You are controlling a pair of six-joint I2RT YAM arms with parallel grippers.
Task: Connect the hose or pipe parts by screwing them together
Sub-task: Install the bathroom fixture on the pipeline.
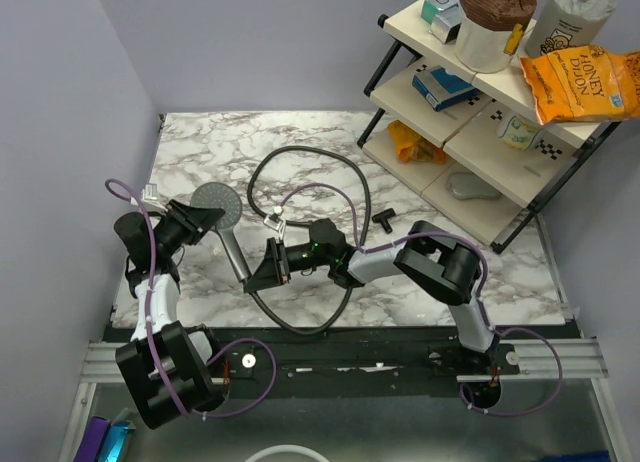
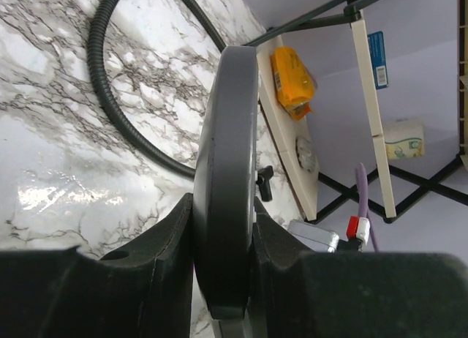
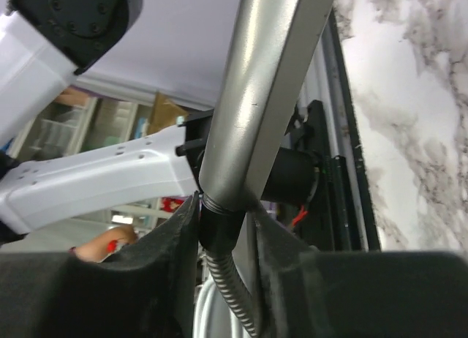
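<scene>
Only one gripper is clamped: my left gripper (image 2: 223, 228) pinches the shower head (image 2: 227, 133) by its rim, and my right gripper (image 3: 223, 210) is opening around the end nut (image 3: 217, 227) at the threads of the handle (image 3: 263, 96). If the nut sits crooked, it may cross-thread; the rim could also slip in the pads. The hose (image 1: 300, 327) loops over the table (image 1: 200, 142) beneath my right arm and may twist; the shelf rack (image 1: 470, 152) stands well apart.

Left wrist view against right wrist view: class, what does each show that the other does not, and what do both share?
Only the left wrist: the shower head seen edge-on, clamped in the left gripper, plus a shelf rack holding an orange bag. Only the right wrist: the handle, its threaded end meeting the hose inside the right gripper, and a white arm link behind. Both: the black hose and the marble table.
</scene>
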